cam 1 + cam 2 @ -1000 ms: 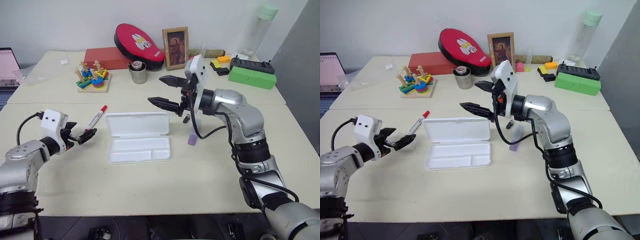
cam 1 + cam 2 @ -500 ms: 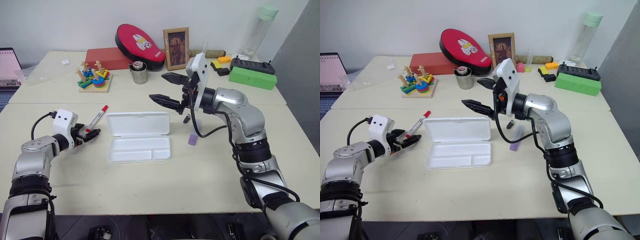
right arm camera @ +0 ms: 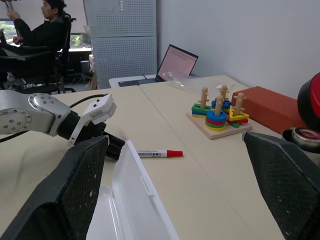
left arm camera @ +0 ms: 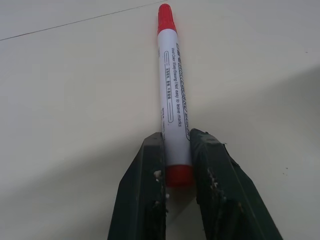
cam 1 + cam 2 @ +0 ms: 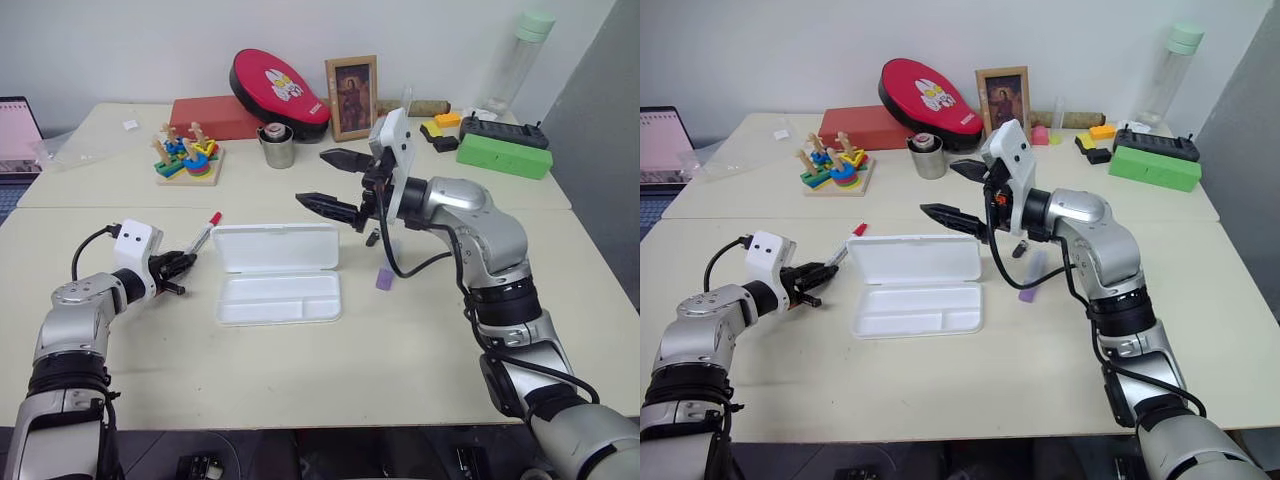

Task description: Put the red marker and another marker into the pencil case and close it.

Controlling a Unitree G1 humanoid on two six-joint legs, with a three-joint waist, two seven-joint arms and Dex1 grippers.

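Left claw (image 4: 175, 165) clamped on red marker (image 4: 172, 95), unlifted off tabletop (image 5: 300, 370). Right claw (image 5: 333, 182) wide open, empty. Lavender marker (image 5: 385, 279) right of open pencil case (image 5: 278, 275); packing, closing left.

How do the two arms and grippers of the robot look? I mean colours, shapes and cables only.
Both arms are made of rounded silver-grey segments with black joints. The left gripper and the right gripper each have two black pointed fingers below a white, box-shaped camera housing. A black cable loops from each housing back along the arm. Seen close, the left fingers look dark green-black and scuffed; the right fingers have a fine mesh texture.
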